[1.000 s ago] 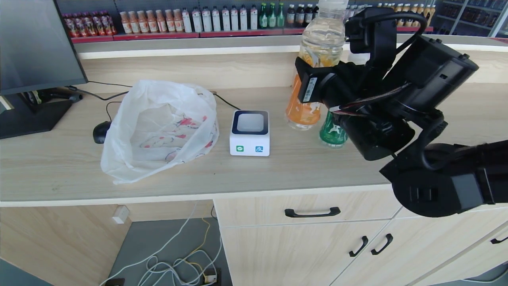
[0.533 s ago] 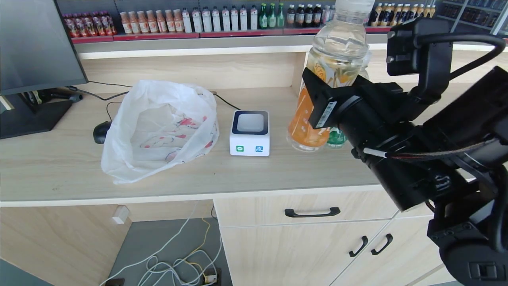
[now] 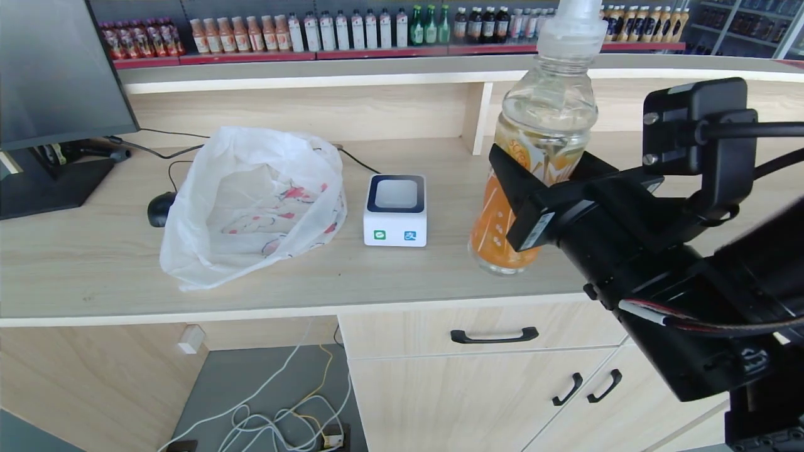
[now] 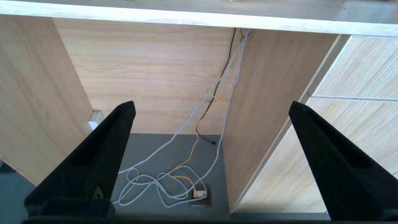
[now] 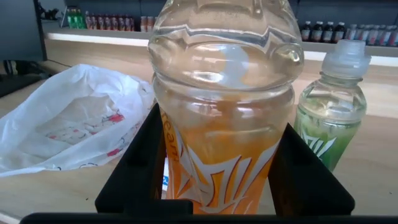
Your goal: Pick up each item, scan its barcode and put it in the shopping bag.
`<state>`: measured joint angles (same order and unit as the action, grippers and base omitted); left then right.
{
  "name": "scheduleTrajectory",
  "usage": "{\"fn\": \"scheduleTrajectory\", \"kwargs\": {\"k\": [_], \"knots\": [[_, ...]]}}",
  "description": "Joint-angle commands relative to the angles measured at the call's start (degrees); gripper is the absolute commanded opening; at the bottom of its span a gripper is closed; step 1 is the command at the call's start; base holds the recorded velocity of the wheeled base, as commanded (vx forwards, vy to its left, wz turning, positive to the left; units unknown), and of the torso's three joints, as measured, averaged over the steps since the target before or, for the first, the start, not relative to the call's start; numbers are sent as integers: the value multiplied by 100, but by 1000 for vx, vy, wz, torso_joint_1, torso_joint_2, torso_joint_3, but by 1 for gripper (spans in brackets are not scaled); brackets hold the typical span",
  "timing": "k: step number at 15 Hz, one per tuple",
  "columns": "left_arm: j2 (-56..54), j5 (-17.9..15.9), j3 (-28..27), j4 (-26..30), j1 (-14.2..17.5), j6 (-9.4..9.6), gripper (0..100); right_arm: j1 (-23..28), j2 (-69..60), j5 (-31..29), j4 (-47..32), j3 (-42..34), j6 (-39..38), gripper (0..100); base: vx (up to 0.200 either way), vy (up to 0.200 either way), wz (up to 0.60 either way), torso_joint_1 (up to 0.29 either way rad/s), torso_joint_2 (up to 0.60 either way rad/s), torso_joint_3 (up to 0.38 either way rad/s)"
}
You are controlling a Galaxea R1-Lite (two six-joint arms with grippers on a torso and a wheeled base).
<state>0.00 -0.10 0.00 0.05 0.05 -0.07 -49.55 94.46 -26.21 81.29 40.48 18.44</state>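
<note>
Orange bottle (image 3: 543, 119) stands upright between the jaws of the right gripper (image 3: 553, 176), which pinch it around the label and hold it over the counter (image 3: 94, 251). A green bottle (image 5: 329, 130) stands on the counter just beyond the jaws, off to one side. Off the jaws' other side sit the white scanner (image 3: 396, 210) and, farther out, the open shopping bag (image 3: 251, 201). The left gripper (image 4: 211, 162) hangs with its jaws spread wide, with cables (image 4: 180, 180) on the floor beyond them.
</note>
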Motion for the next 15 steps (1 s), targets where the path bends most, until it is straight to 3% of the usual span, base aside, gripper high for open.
{"fn": "scheduleTrajectory", "kwargs": {"k": [1, 8, 15], "knots": [[0, 1, 0, -5, 4, -1, 100, -133, -130, 2, 72, -260, 133, 0, 0, 0, 0, 0, 0, 0], [0, 1, 0, -5, 4, -1, 100, -415, -139, -7, 520, -884, 326, 0, 0, 0, 0, 0, 0, 0], [0, 1, 0, 4, 4, -1, 100, -599, -218, 2, 529, -928, 731, 0, 0, 0, 0, 0, 0, 0]]}}
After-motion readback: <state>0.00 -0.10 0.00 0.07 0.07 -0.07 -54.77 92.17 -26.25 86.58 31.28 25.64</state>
